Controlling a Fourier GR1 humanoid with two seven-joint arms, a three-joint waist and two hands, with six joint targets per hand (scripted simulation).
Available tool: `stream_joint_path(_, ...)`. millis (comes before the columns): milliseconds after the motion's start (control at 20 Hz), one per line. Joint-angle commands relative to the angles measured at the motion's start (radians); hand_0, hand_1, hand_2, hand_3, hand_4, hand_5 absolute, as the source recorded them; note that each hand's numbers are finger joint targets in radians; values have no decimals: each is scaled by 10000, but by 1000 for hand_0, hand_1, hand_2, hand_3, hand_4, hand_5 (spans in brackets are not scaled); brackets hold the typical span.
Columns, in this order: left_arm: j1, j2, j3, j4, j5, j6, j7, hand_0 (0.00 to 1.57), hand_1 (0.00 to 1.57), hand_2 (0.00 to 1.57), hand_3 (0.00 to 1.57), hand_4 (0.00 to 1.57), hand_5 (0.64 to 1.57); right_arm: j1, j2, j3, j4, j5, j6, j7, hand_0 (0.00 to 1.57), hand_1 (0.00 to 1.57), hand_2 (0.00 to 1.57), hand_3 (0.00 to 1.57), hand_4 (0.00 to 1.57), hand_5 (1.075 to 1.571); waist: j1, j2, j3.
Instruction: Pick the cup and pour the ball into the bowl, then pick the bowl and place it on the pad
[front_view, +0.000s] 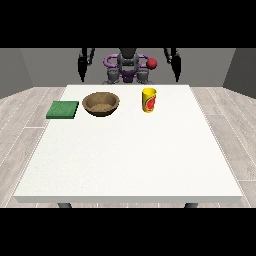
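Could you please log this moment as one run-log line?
stage: not started | cup: upright, untouched | bowl: on table | pad: bare

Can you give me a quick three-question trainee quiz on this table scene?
1. True or false: the yellow cup stands upright on the table.
2. What lies nearest the table's left edge in the view: A) the wooden bowl, B) the green pad, C) the cup?
3. Fill in: the bowl sits between the pad and the ____.

Key: 1 true; 2 B; 3 cup.
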Motion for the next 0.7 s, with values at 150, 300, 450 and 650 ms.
stream_joint_path(150, -196, 393, 68, -918, 80, -131, 690, 0, 0, 0, 0, 0, 1557, -99, -353, -72, -898, -43, 58, 741, 0, 0, 0, 0, 0, 1569, -105, -2314, -158)
stream_joint_path(300, -1105, -239, 602, -1432, 1387, 18, 1488, 0, 0, 0, 0, 0, 1557, 92, -1029, -950, -930, -1548, 1253, 996, 0, 0, 0, 0, 0, 1569, -618, -2350, -195)
stream_joint_path(450, -1553, 0, 967, -1641, 1554, 78, 1460, 0, 0, 0, 0, 0, 1558, -194, -1444, -1485, -1083, -2048, 1707, 807, 0, 0, 0, 0, 0, 1569, -511, -1511, -206)
stream_joint_path(650, -1824, 632, 1877, -1178, 1949, -230, 1042, 0, 0, 0, 0, 0, 1547, -70, -1855, -2428, -994, -3106, 2469, 391, 0, 0, 0, 0, 0, 1570, -822, -862, -207)
